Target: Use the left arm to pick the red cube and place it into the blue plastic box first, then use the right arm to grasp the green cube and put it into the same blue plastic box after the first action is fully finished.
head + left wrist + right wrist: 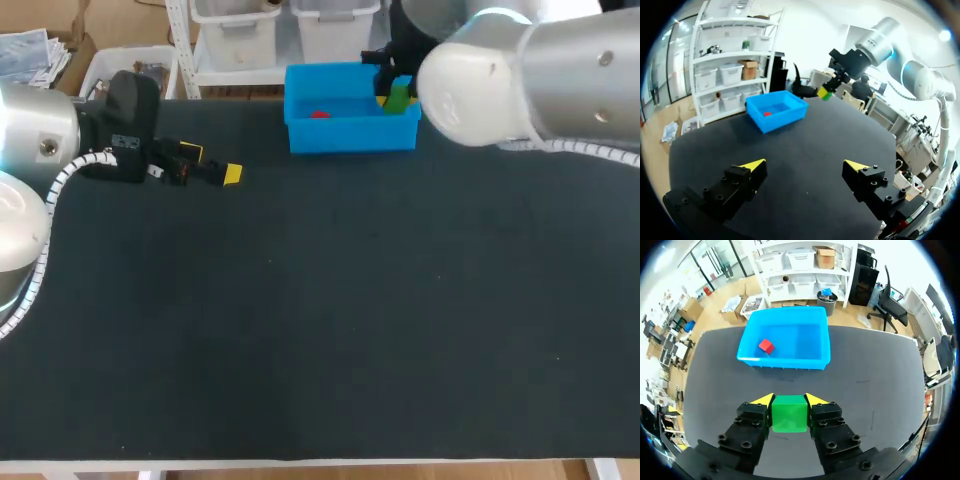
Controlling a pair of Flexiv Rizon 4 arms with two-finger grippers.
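The red cube lies inside the blue plastic box at the table's far edge; it shows there too in the right wrist view as the red cube in the box. My right gripper is shut on the green cube, held in the air beside the box's right end; the green cube shows there from above. My left gripper stands open at the far left of the table, nothing between its fingers. From the left wrist the box, the red cube and the held green cube lie well ahead of my left gripper.
The black table mat spreads bare from the box toward the front edge. My right arm's large white elbow hangs over the far right corner of the table.
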